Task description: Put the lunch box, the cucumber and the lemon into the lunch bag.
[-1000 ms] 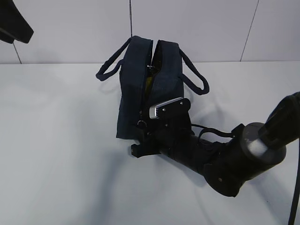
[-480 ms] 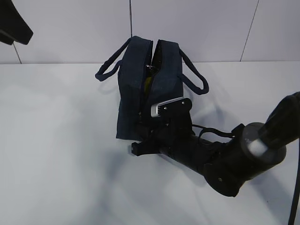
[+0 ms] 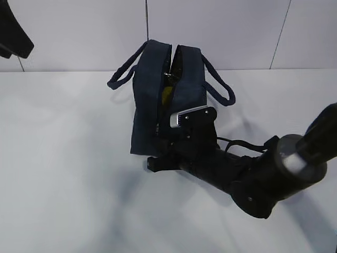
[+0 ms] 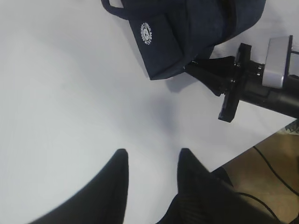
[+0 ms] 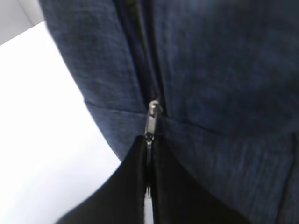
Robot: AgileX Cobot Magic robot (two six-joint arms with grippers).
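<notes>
My right pincer (image 5: pixel 148 154) was pinched tight on the zipper pull (image 5: pixel 152 122) of the lunch bag (image 5: pixel 210 70), which stood directly ahead. My left pincer (image 4: pixel 152 161) hung apart, jaws spread, holding nothing.

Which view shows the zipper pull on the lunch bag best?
The right wrist view: the zipper pull fills mid-frame, pinched by the right hand. Exterior view shows only a speck beside that hand; left wrist view hides it.

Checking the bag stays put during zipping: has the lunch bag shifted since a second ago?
No. The lunch bag keeps its place against the wall seam behind it in the exterior view; only the right hand at its zipper end has edged slightly.
</notes>
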